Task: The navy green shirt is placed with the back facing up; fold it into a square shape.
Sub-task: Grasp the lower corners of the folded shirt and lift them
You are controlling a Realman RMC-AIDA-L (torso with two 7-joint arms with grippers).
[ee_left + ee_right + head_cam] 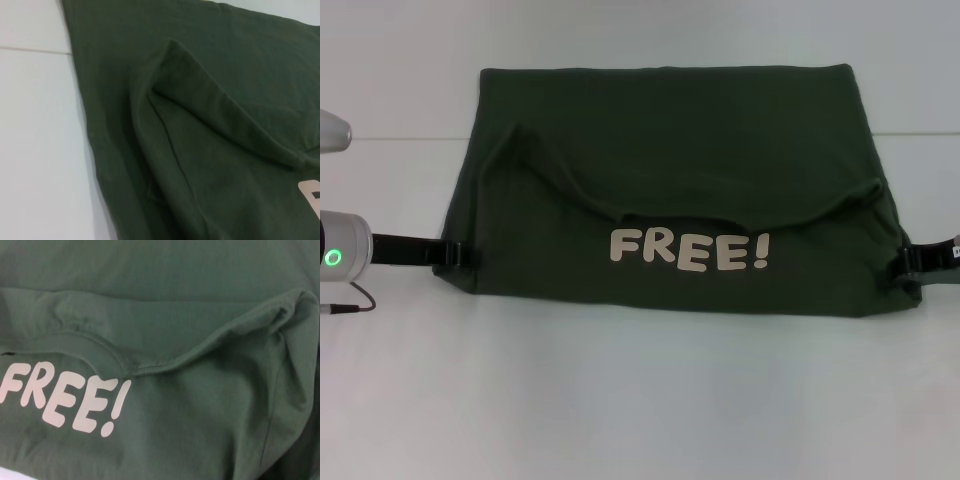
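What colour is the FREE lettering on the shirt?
Cream-white lettering on the dark green shirt; clearest in the head view.

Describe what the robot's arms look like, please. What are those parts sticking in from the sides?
The left arm ends in a silvery-white cylinder with a glowing green ring, followed by a slim black section leading to a black left pincer. A thin dark cable curls beside it. Of the right arm, only the black right pincer, with a small white mark, shows.

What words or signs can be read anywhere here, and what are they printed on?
"FREE!" in pale, rounded capital letters, printed on the folded dark olive-green fabric shirt, on the part lying nearest the camera in the head view.
No other words, numbers or brand marks can be read on anything else.
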